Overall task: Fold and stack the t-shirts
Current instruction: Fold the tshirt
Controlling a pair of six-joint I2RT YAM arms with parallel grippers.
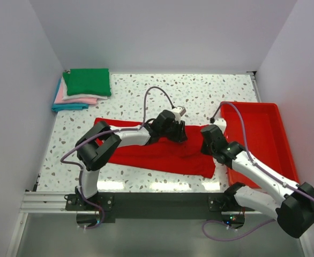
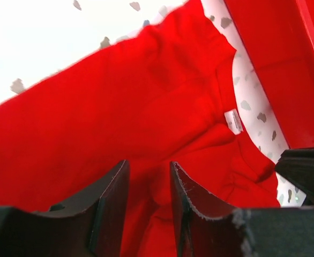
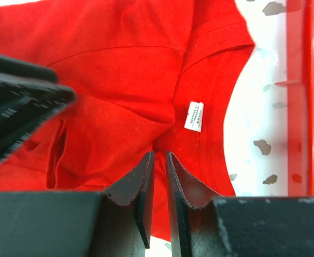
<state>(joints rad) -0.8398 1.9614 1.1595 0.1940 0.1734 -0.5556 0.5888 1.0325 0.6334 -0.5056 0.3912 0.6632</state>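
Note:
The red t-shirt (image 1: 157,155) lies as a long, rumpled band across the speckled table, its collar end toward the right. My left gripper (image 1: 178,134) is over the shirt, in from its far edge. In the left wrist view its fingers (image 2: 149,165) stand apart, open, with a raised fold of the shirt (image 2: 119,96) between them. My right gripper (image 1: 205,144) is at the collar end. In the right wrist view its jaws (image 3: 158,154) are shut on red cloth just below the white neck label (image 3: 194,116). Folded t-shirts are stacked at the far left, with green (image 1: 87,82) on top, then pink (image 1: 79,99) and blue (image 1: 68,106).
A rigid red tray (image 1: 264,134) stands at the right, close beside the right arm; its wall also shows in both wrist views. White walls enclose the table on three sides. The arms' cables loop above the shirt.

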